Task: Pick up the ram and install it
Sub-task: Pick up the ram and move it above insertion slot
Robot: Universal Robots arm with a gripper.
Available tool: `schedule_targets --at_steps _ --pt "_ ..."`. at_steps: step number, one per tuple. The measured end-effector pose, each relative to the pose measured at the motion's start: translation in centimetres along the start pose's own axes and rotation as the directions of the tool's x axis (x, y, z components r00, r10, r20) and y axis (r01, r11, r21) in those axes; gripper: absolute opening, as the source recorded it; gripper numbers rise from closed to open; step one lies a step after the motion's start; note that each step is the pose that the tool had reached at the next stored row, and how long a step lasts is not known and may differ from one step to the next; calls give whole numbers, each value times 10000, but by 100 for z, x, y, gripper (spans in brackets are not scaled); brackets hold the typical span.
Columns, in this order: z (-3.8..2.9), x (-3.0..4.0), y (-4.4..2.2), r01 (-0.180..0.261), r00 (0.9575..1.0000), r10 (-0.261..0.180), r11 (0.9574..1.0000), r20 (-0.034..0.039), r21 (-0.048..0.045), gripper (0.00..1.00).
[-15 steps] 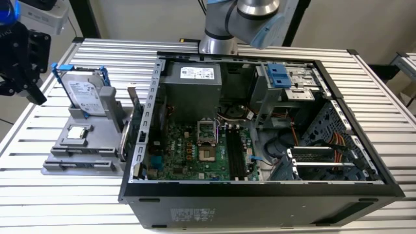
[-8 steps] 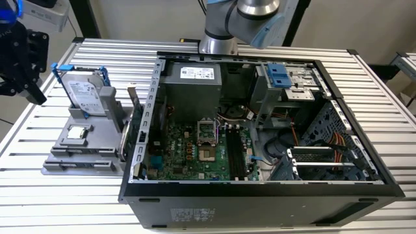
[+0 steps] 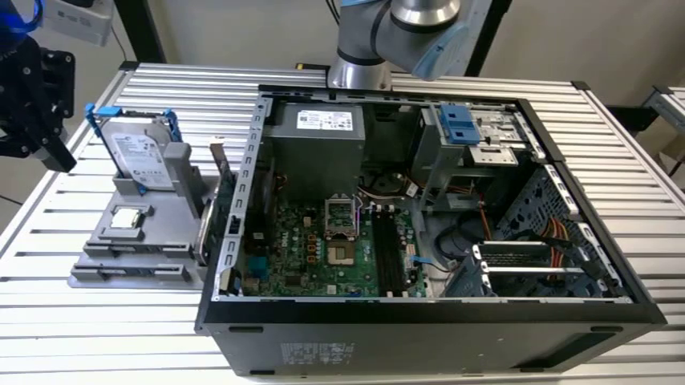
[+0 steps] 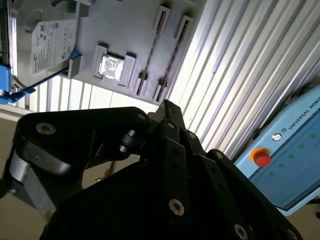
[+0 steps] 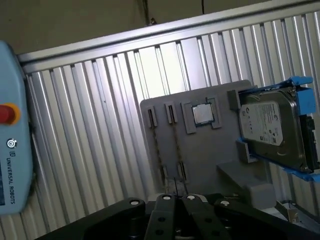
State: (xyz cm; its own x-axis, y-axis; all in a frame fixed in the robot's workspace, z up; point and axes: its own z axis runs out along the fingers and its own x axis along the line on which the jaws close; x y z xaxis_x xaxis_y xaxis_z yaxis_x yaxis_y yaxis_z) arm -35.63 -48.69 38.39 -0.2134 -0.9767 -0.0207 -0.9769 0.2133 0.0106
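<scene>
Two ram sticks [image 5: 156, 145] stand on edge in the slots of a grey holder plate [image 5: 210, 150]; they also show as thin lines in the second wrist view [image 4: 151, 52]. In the exterior view the holder plate [image 3: 134, 241] lies on the slatted table at the exterior view's left of the open computer case [image 3: 428, 208]. My black gripper [image 3: 27, 104] hangs in the air beyond the plate's left side, well apart from the ram. Its fingers meet at a point in both wrist views [image 5: 176, 196] [image 4: 167, 107], shut with nothing between them.
The holder plate also carries a hard drive [image 3: 139, 156] in a blue frame and a small silver CPU chip [image 3: 127, 216]. A green card stands between plate and case. A blue pendant [image 4: 285, 160] with a red button lies beside the table. The motherboard [image 3: 332, 249] lies exposed inside the case.
</scene>
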Motion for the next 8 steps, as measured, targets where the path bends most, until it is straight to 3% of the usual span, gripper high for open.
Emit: schedule_targets --at_steps 4,8 --pt "0 0 -1 539 9985 -539 9985 -5 -11 0" --pt "0 0 0 1116 9938 -1116 9938 -10 -23 0"
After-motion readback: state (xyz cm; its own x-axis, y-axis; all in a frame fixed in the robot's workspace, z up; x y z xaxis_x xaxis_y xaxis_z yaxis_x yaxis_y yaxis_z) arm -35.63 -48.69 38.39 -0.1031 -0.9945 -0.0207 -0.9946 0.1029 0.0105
